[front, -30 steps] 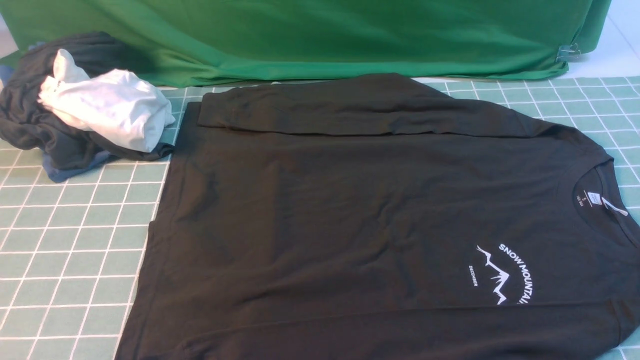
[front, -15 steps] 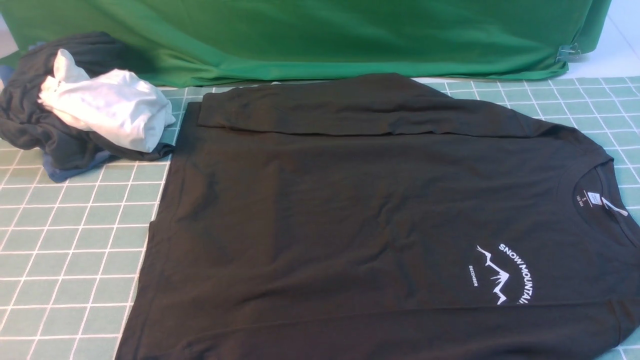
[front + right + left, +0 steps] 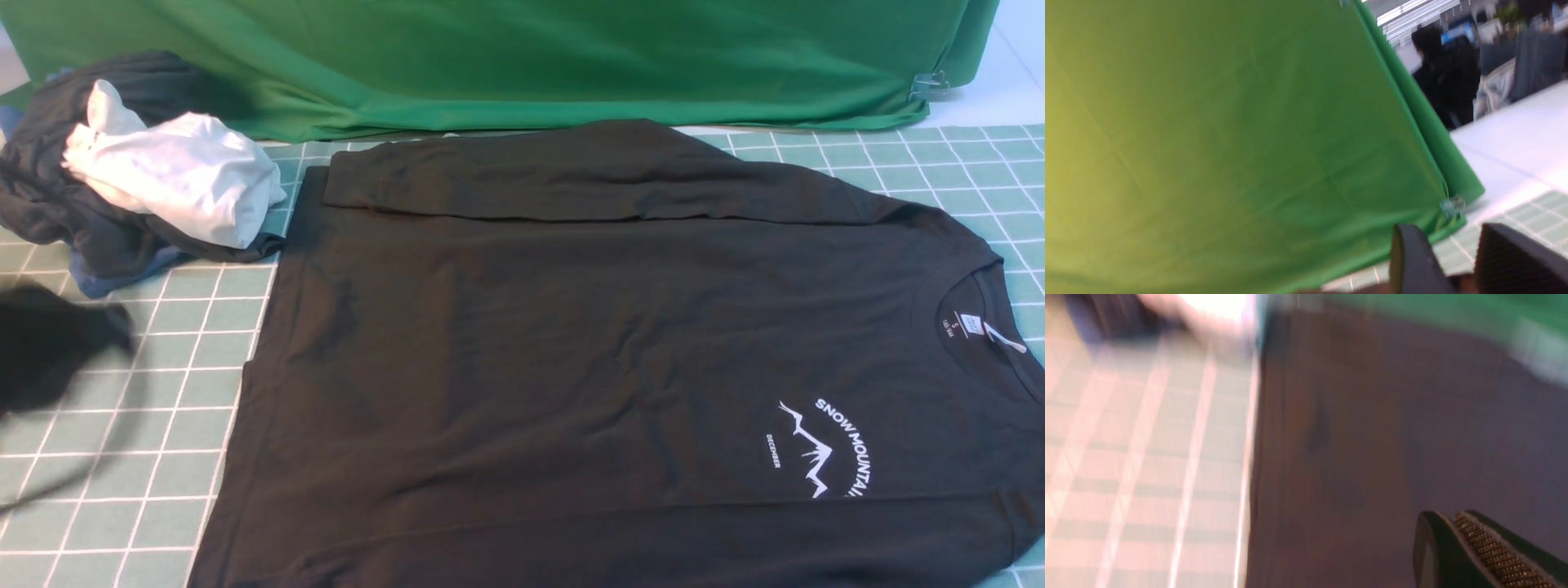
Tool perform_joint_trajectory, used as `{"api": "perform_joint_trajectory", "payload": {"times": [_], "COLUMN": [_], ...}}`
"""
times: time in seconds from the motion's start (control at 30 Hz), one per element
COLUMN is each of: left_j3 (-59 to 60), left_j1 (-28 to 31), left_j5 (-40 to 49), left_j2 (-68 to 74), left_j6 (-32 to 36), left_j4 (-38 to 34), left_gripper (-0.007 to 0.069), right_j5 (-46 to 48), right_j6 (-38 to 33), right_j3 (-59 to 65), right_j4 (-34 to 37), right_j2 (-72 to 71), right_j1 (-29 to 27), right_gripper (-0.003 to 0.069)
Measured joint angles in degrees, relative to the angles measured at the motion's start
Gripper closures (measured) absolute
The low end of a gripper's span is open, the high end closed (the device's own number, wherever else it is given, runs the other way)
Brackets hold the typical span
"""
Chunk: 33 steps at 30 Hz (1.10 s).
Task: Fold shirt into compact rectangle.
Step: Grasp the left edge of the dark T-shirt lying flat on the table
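Note:
The black long-sleeved shirt (image 3: 571, 351) lies spread flat on the table, collar and white neck label (image 3: 971, 324) to the right. Its white SNOW MOUNTAIN print (image 3: 824, 449) faces up, and one sleeve (image 3: 531, 175) is folded across the far edge. My left gripper (image 3: 106, 331) is a blurred dark shape at the left edge, over the mat and apart from the shirt's hem. In the left wrist view it (image 3: 1443, 516) is shut and empty above the shirt (image 3: 1372, 437). My right gripper (image 3: 1449, 241) is open and empty, facing the backdrop; the front view does not show it.
A dark grey garment with blue cloth (image 3: 49, 204) is heaped at the back left with a small white garment (image 3: 171, 175) on top. A green backdrop cloth (image 3: 522, 57) with a metal clip (image 3: 927, 84) hangs behind. A green grid mat (image 3: 122, 392) covers the table.
My left arm has come into the front view from the left edge, blurred by motion. The shirt and the pile have not moved.

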Motion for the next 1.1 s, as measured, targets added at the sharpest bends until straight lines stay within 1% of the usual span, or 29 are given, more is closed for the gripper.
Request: {"api": "perform_joint_trajectory", "payload": {"times": [0.03, 0.1, 0.17, 0.2, 0.23, 0.27, 0.3, 0.33, 0.37, 0.4, 0.43, 0.5, 0.57, 0.63, 0.73, 0.83, 0.9, 0.97, 1.1], "left_j3": [0.00, -0.02, -0.02, -0.02, -0.02, -0.02, -0.14, -0.18, -0.24, -0.24, -0.24, -0.24, -0.24, -0.24, -0.24, 0.02, 1.47, 2.80, 6.70], "left_j1": [0.00, -0.14, -0.57, -2.50, -3.15, -4.31, -9.24, -10.88, -14.71, -15.74, -18.11, -21.96, -23.45, -23.66, -23.90, -23.89, -23.89, -23.89, -23.89], "left_j5": [2.99, 8.36, 10.09, 11.76, 11.89, 11.97, 11.89, 11.77, 11.62, 11.53, 11.53, 11.24, 10.14, 8.52, 6.93, 6.31, 5.20, 4.09, -1.44], "left_j2": [2.97, 8.89, 11.24, 14.84, 15.19, 16.45, 19.00, 20.06, 21.92, 22.20, 23.50, 26.23, 27.73, 28.75, 29.57, 29.80, 29.80, 29.80, 29.75], "left_j6": [1.75, 3.53, 3.68, 2.61, 2.33, 1.18, -2.89, -4.36, -8.18, -8.62, -10.53, -13.24, -14.25, -14.76, -15.43, -15.93, -16.34, -16.50, -17.03], "left_j4": [-1.08, -1.36, -0.83, 1.21, 1.51, 2.91, 6.72, 8.52, 11.67, 12.10, 14.11, 17.16, 17.92, 18.18, 18.63, 20.59, 22.10, 22.74, 23.12], "left_gripper": [0.0610, 0.0615, 0.0618, 0.0622, 0.0622, 0.0622, 0.0622, 0.0622, 0.0622, 0.0622, 0.0622, 0.0622, 0.0622, 0.0617, 0.0606, 0.0568, 0.0521, 0.0484, 0.0365], "right_j5": [3.02, 9.47, 12.85, 17.22, 17.75, 20.31, 24.39, 25.61, 29.24, 29.74, 31.77, 38.03, 42.05, 44.47, 45.99, 48.28, 49.23, 49.49, 49.53], "right_j6": [-0.98, -4.79, -6.83, -9.31, -9.97, -11.52, -13.46, -14.66, -16.43, -16.94, -17.84, -20.52, -22.35, -23.79, -24.51, -26.42, -28.71, -29.50, -30.53], "right_j3": [-1.52, -5.89, -8.22, -11.34, -12.12, -14.12, -17.28, -18.91, -21.81, -22.23, -24.33, -28.77, -31.06, -32.49, -32.96, -33.01, -33.01, -33.01, -33.01], "right_j4": [0.00, 0.00, 0.00, 0.00, 0.00, 0.00, 0.00, 0.00, 0.00, 0.00, 0.00, 0.00, 0.05, 0.14, 0.55, 2.24, 4.10, 4.92, 6.69], "right_j2": [0.42, 3.00, 4.59, 7.65, 8.48, 10.76, 14.69, 16.80, 20.49, 21.01, 23.58, 29.29, 32.85, 35.69, 37.10, 37.67, 37.67, 37.67, 37.67], "right_j1": [0.00, 0.00, 0.00, 0.00, 0.00, 0.00, 0.00, 0.00, 0.00, 0.00, 0.00, 0.00, 0.00, 0.00, 0.00, 0.00, 0.00, 0.00, 0.00], "right_gripper": [0.0498, 0.0590, 0.0611, 0.0626, 0.0627, 0.0629, 0.0631, 0.0631, 0.0631, 0.0631, 0.0631, 0.0631, 0.0631, 0.0630, 0.0630, 0.0630, 0.0629, 0.0629, 0.0629]}}
